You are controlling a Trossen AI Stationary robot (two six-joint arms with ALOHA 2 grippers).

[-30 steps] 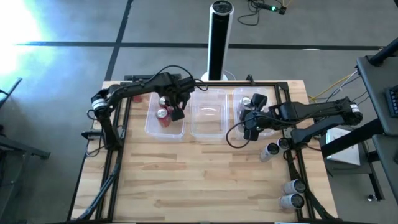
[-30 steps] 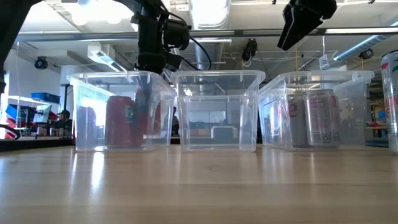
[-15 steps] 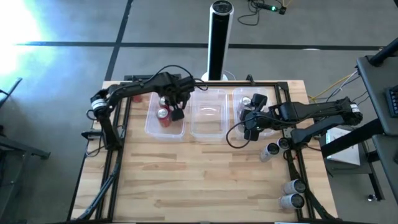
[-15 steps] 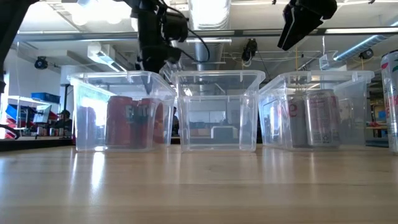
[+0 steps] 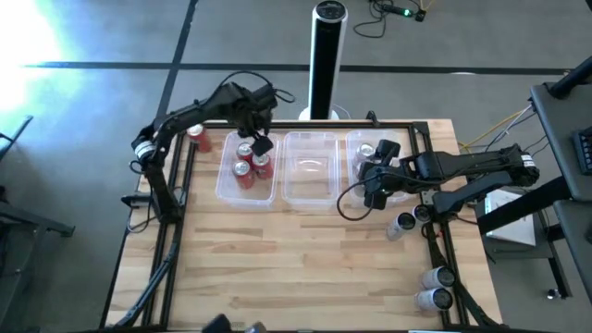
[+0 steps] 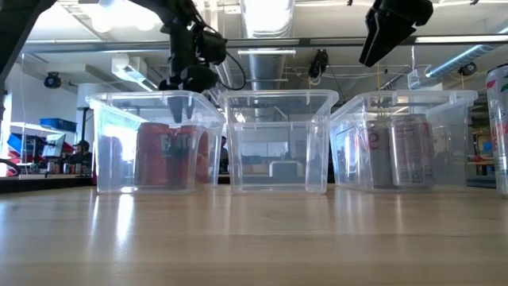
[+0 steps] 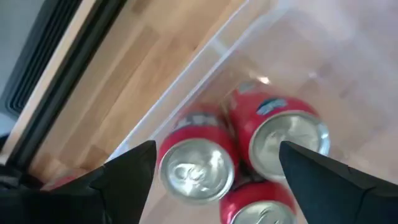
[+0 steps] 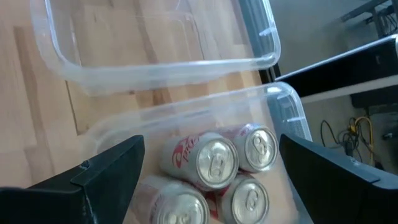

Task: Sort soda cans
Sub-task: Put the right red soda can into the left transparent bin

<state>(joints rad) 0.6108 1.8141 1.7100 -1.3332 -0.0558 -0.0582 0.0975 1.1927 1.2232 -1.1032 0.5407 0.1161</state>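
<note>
Three clear tubs sit in a row along the far edge of the table [image 5: 305,268]: left tub [image 5: 227,190], middle tub [image 5: 308,190], right tub [image 5: 356,143]. Left tub holds three red cans [image 5: 244,170], upright and packed close together; the left wrist view shows their silver tops from above, w/ two cans touching. Middle tub holds nothing. Right tub holds silver-grey cans [image 8: 217,163], four tops visible in the right wrist view, upright and bunched at one end of the tub. One more red can [image 5: 195,135] stands outside the tubs, near the table's far left corner, just beside the left arm. Loose cans wait along the right edge: two upright cans [image 5: 404,222] near the middle of that edge, just beside the right tub's near corner, and two upright cans [image 5: 436,288] toward the near right corner. Left hand [image 5: 262,143] hangs above the far end of the left tub, fingers spread, holding nothing; in the low view it sits just over the tub's rim. Right hand [image 5: 373,192] hangs over the near end of the right tub, fingers spread w/ nothing between them; in the low view it is well above the tub's rim. A tall black cylinder [image 5: 326,57] stands on the floor beyond the far edge.
</note>
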